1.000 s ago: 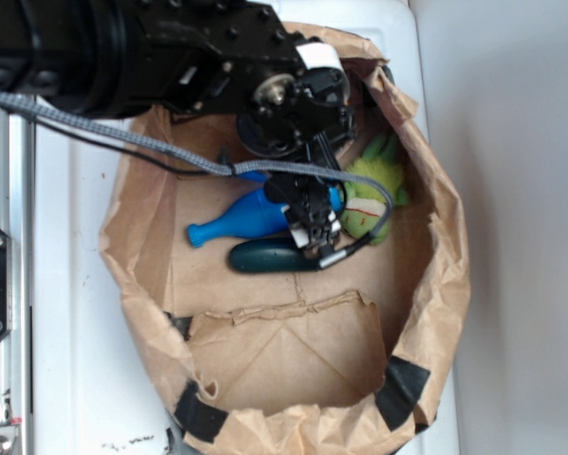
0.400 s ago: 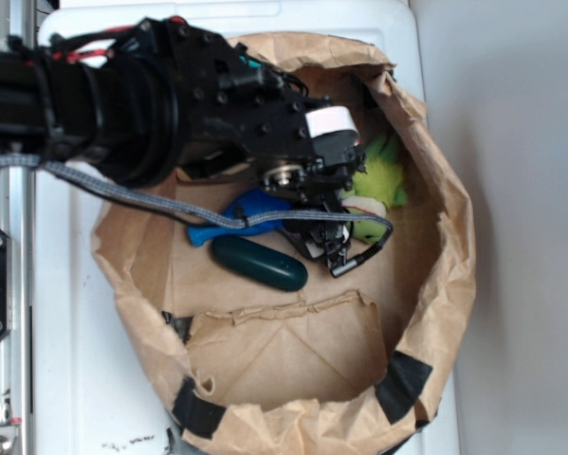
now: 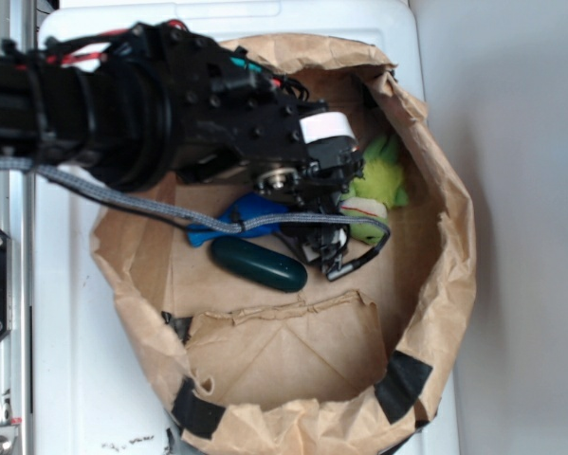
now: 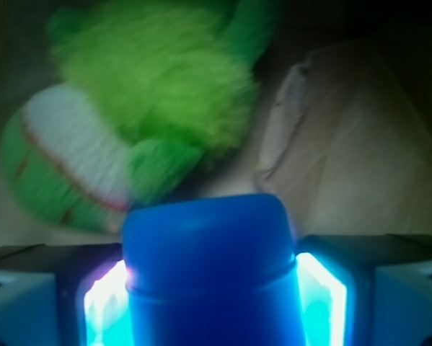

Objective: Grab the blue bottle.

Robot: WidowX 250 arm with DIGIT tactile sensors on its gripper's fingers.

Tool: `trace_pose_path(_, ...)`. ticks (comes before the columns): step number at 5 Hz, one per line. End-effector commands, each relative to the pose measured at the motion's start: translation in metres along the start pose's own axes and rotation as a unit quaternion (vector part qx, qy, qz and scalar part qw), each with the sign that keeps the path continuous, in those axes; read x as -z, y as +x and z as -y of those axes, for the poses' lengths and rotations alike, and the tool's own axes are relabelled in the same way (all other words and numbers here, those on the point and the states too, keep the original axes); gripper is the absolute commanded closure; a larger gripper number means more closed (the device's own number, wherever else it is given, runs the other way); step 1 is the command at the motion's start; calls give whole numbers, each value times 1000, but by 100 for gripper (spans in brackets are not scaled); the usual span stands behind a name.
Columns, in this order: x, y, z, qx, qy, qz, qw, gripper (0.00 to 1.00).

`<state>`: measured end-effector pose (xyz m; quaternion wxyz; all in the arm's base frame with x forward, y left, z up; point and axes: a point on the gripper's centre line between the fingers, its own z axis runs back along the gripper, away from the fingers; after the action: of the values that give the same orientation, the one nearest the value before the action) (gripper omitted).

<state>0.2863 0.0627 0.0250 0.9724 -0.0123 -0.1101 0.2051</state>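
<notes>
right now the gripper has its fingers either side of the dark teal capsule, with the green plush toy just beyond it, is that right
Not quite. The fingers sit either side of the blue bottle, not the dark teal capsule, which lies free on the floor of the paper bag. The wrist view shows the bottle filling the gap of the gripper. The green plush toy does lie just beyond it.

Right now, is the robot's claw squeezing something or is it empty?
Gripper: closed on the blue bottle; the wrist view shows a finger pressed against each side of its body.
</notes>
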Motion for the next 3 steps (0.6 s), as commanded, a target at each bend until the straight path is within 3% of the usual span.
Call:
trace_pose_path(1,-99,9,24,100,-18,28,994,100)
trace_pose_path(2,-132,9,23,94,-18,21,995,100)
trace_pose_path(3,-134,8,19,100,-25,17,995,100)
